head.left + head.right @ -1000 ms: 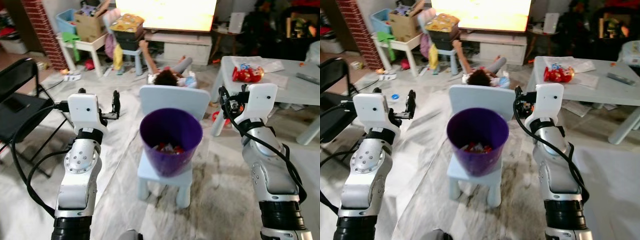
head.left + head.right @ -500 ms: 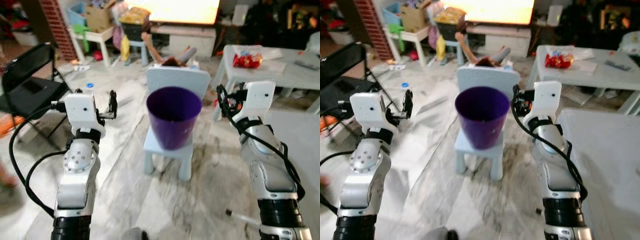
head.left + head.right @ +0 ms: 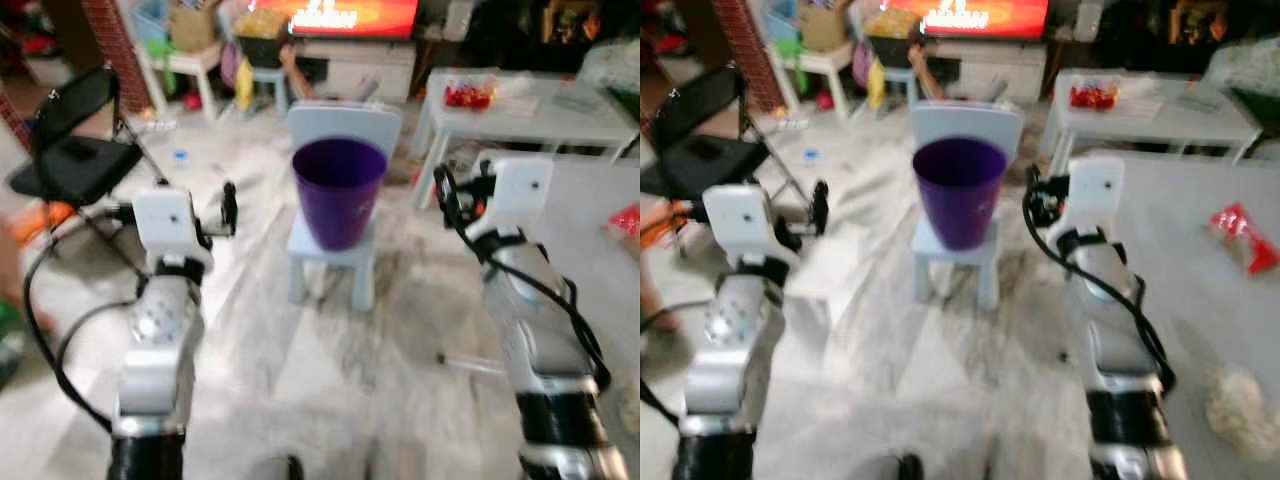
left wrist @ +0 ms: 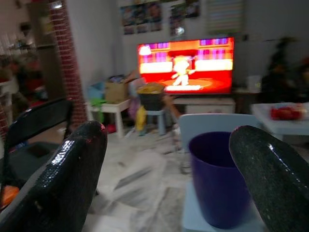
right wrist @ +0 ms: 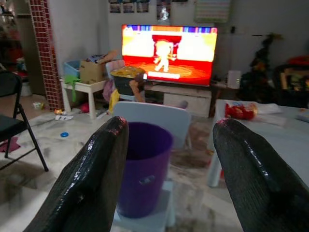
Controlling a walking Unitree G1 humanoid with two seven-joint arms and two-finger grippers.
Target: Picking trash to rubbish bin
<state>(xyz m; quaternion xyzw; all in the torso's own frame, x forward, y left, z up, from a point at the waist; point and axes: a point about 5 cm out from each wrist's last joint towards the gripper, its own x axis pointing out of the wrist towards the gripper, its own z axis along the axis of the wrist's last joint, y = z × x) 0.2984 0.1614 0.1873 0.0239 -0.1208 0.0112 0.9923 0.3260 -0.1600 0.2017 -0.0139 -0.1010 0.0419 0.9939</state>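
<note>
I have backed away from the purple bin (image 3: 959, 190) on its small chair (image 3: 956, 247). My left gripper (image 4: 169, 169) and right gripper (image 5: 166, 169) spread their fingers wide, empty. A red wrapper (image 3: 1243, 239) lies on the near table to my right: next pickup, I judge.

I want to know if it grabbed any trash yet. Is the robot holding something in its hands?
No. The left gripper and right gripper are both open with nothing between the fingers, pointing toward the purple bin.
</note>
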